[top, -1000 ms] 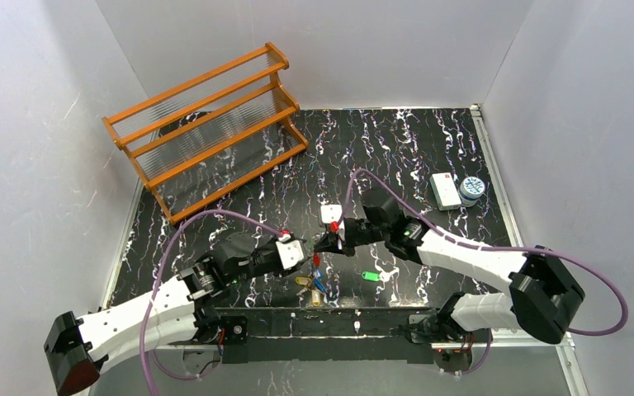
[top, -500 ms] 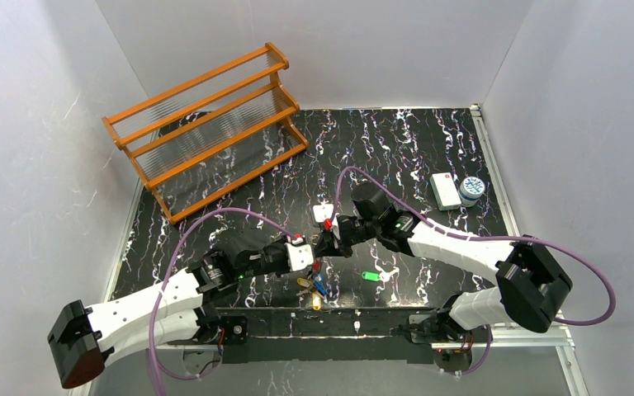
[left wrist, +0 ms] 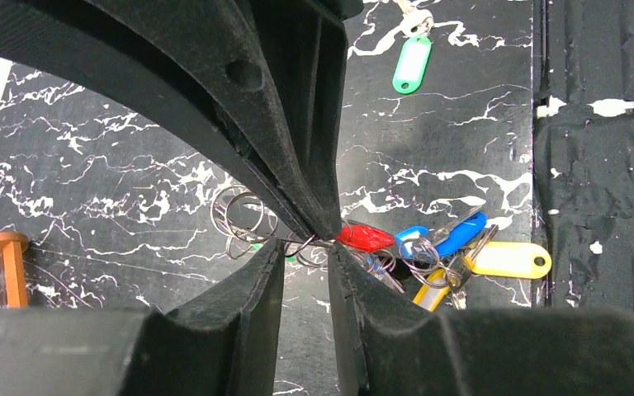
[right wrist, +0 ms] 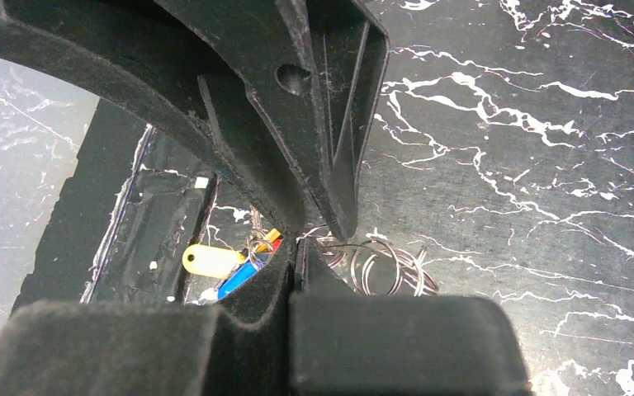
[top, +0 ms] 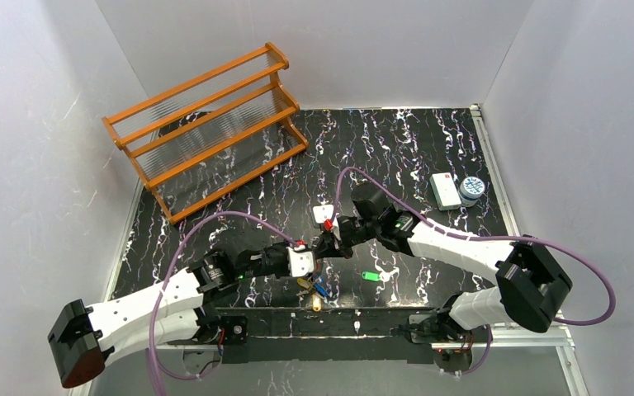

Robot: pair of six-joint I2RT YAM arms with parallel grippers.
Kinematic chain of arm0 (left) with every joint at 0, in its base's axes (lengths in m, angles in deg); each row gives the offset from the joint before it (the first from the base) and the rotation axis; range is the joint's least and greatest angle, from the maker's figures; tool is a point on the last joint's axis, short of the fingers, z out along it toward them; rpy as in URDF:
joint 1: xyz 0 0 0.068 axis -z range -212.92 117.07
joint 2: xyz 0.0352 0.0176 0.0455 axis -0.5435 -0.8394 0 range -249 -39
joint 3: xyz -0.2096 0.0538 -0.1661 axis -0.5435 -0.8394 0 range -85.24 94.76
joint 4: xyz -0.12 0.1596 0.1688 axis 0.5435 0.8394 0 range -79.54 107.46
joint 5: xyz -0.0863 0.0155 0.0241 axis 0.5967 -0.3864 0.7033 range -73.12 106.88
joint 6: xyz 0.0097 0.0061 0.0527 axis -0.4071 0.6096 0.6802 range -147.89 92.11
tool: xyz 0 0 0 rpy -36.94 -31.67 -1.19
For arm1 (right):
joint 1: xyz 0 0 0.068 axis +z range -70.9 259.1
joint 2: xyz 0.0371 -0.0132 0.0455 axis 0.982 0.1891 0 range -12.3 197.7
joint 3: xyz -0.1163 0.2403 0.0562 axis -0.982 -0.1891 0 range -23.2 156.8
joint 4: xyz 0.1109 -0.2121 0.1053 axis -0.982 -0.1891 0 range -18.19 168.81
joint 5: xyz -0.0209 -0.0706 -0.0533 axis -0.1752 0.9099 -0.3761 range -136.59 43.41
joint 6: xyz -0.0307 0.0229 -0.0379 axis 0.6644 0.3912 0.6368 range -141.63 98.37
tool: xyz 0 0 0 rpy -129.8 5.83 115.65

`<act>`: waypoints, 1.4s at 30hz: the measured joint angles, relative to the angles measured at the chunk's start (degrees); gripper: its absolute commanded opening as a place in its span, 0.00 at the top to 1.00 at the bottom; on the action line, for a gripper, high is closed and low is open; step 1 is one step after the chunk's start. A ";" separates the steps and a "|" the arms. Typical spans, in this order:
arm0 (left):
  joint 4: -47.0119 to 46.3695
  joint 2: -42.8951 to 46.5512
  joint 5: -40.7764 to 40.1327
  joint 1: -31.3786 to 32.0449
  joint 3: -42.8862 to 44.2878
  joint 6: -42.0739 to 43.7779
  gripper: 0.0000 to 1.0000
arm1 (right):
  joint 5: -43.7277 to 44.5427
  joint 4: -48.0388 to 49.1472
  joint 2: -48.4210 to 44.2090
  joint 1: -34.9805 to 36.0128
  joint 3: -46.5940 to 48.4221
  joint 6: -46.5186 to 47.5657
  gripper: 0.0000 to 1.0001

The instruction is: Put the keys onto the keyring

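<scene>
Right tool (right wrist: 322, 243): pinched shut on thin keyring (right wrist: 377, 266) wire.
Left tool (left wrist: 318, 247): narrow, tips at same wire; grip I cannot confirm.
Red-tag key (left wrist: 365, 238): touching left tips, long axis along wire.
Green-tag key (top: 370, 276): loose on counter (top: 396, 148), nearer right arm.

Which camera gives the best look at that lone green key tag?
The left wrist view: the green key tag lies flat on the table, apart from the other keys, with its green face clear. The top view shows it only as a small green speck. The right wrist view misses it.
</scene>
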 measured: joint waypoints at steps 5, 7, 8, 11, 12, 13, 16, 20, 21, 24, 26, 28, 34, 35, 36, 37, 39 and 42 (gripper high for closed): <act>-0.07 -0.52 0.33 0.04 0.09 2.10 0.75 | -0.09 -0.15 0.00 -0.02 0.00 0.33 0.99; -0.28 -0.85 0.33 0.04 0.09 2.84 0.75 | -0.04 -0.22 0.00 -0.02 0.00 0.50 0.99; -0.50 -1.07 0.33 0.04 0.09 3.15 0.76 | 0.00 -0.26 0.00 -0.02 0.00 0.55 0.99; -1.03 -1.97 0.24 0.04 0.26 4.02 0.78 | 0.02 -0.44 0.00 -0.07 0.00 0.66 0.99; -1.07 -2.49 0.02 0.04 0.33 4.44 0.79 | 0.02 -0.44 0.00 -0.07 0.00 0.68 0.99; -1.03 -2.99 -0.35 0.02 0.42 4.63 0.81 | -0.17 -0.48 0.00 -0.07 0.00 0.68 0.99; -0.98 -4.61 -0.98 0.02 0.76 5.35 0.86 | -0.44 -0.68 0.00 -0.02 0.02 0.68 0.99; -0.46 -5.51 -2.05 0.04 1.11 6.49 0.95 | -0.85 -0.70 0.00 -0.02 0.07 0.70 0.99; -0.44 -5.60 -2.27 0.04 1.11 6.62 0.99 | -0.83 -0.70 0.00 -0.02 0.07 0.70 0.99; 0.09 -5.57 -2.80 0.04 1.11 7.02 1.00 | -0.72 -0.70 0.00 -0.02 0.07 0.66 0.99; 0.52 -5.49 -2.99 0.04 1.11 7.10 1.00 | -0.48 -0.70 0.00 -0.02 0.07 0.61 0.96; 0.70 -5.25 -3.21 0.04 1.11 6.73 1.00 | -0.22 -0.57 0.00 0.00 0.07 0.35 0.89; -1.42 -2.62 -3.56 0.02 -0.37 2.95 1.00 | 0.92 2.82 -0.83 0.04 -1.09 -2.25 0.49; -2.40 -1.99 -3.67 -0.07 -1.03 1.99 1.00 | 1.27 3.91 -1.46 0.02 -2.01 -2.91 0.47; -3.30 -1.31 -3.72 -0.11 -1.81 0.83 1.00 | 1.66 4.87 -2.08 0.00 -2.91 -3.69 0.46; -4.24 -0.70 -3.52 -0.09 -2.58 -0.39 1.00 | 2.16 5.70 -2.54 -0.02 -3.56 -4.04 0.46; -6.62 0.39 -3.13 -0.02 -3.98 -3.02 1.00 | 3.45 8.39 -3.50 -0.31 -4.81 -5.51 0.46; -10.49 2.27 -2.78 0.04 -6.19 -7.17 1.00 | 4.17 11.37 -4.94 -0.94 -6.29 -7.04 0.48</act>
